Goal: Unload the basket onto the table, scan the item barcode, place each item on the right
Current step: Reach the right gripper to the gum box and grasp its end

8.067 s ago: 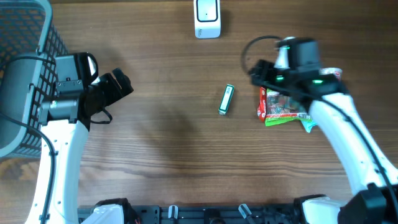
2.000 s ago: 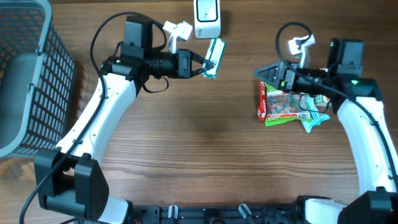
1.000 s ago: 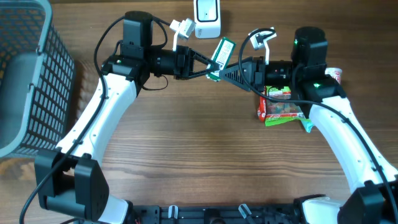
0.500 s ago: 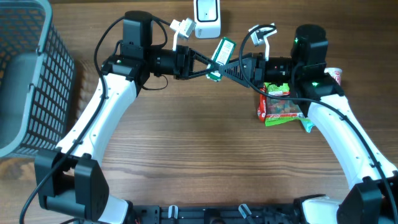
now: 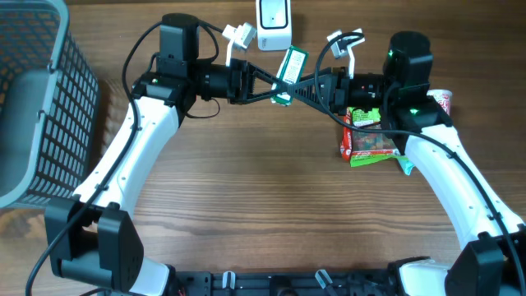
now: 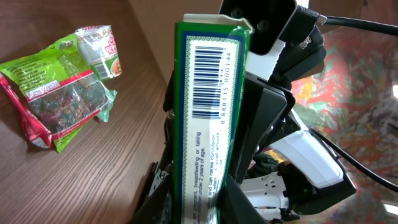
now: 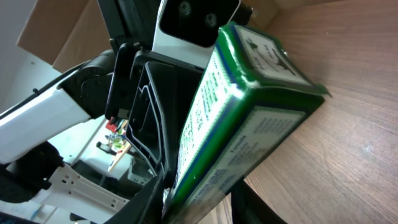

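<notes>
The item is a slim green box (image 5: 290,66) held in the air just below the white scanner (image 5: 274,20) at the table's back edge. My left gripper (image 5: 277,92) reaches in from the left and is shut on the box's lower end. The right gripper (image 5: 296,85) comes from the right, its fingers pressed on the same box. In the left wrist view the box (image 6: 211,93) stands upright with its barcode (image 6: 213,78) facing the camera, between my left gripper's (image 6: 194,208) fingers. The right wrist view shows the box (image 7: 249,106) filling my right gripper (image 7: 200,199).
A red and green snack packet (image 5: 371,141) lies on the table under the right arm, with a small cup (image 5: 441,99) beside it. A grey wire basket (image 5: 33,99) stands at the far left edge. Bare wooden table (image 5: 263,205) fills the front.
The right gripper's fingers have narrowed onto the box that the left gripper holds. The box and both arms have shifted slightly toward the scanner.
</notes>
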